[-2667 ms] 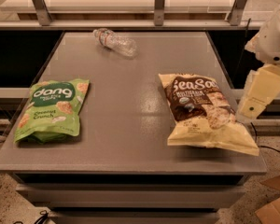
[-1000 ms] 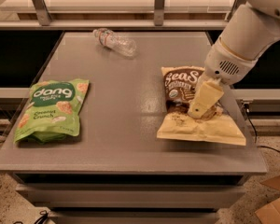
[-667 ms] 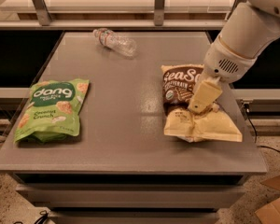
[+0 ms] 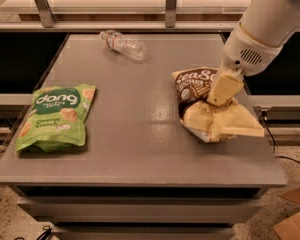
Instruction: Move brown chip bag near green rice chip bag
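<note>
The arm (image 4: 276,13) is a thick, smooth white tube with a faint seam ring, widening into a rounded white wrist housing (image 4: 240,48) marked by a small patch of dark vent slits (image 4: 250,57). Below it, at the right of the scene, the gripper (image 4: 224,89) is a blocky, flat-faced piece in pale yellow.

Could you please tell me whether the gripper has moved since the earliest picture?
Yes. The gripper has moved left, from the right edge of the table onto the brown chip bag.
</note>
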Controlling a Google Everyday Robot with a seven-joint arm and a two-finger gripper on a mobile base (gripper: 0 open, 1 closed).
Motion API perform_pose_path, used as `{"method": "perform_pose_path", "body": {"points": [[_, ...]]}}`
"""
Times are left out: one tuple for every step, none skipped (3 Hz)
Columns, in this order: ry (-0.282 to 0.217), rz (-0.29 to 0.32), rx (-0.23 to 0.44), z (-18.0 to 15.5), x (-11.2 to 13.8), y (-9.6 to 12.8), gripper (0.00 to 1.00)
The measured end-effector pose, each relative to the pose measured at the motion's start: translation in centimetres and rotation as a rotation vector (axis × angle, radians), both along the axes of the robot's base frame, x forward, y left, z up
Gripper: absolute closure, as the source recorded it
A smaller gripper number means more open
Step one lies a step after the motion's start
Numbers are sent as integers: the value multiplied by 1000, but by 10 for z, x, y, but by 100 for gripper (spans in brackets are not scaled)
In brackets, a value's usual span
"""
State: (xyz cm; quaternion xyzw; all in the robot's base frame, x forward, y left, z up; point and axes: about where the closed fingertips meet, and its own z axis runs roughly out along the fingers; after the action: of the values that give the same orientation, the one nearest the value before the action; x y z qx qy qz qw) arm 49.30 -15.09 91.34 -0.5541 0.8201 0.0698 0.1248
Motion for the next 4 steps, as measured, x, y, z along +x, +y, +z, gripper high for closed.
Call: {"method": "perform_pose_path", "body": {"points": [[-91, 57, -10, 40, 13, -1, 100], [-157, 116, 7, 67, 20, 6, 100], [-225, 207, 63, 91, 20, 29, 100], [-225, 207, 64, 91, 20, 29, 100]]}}
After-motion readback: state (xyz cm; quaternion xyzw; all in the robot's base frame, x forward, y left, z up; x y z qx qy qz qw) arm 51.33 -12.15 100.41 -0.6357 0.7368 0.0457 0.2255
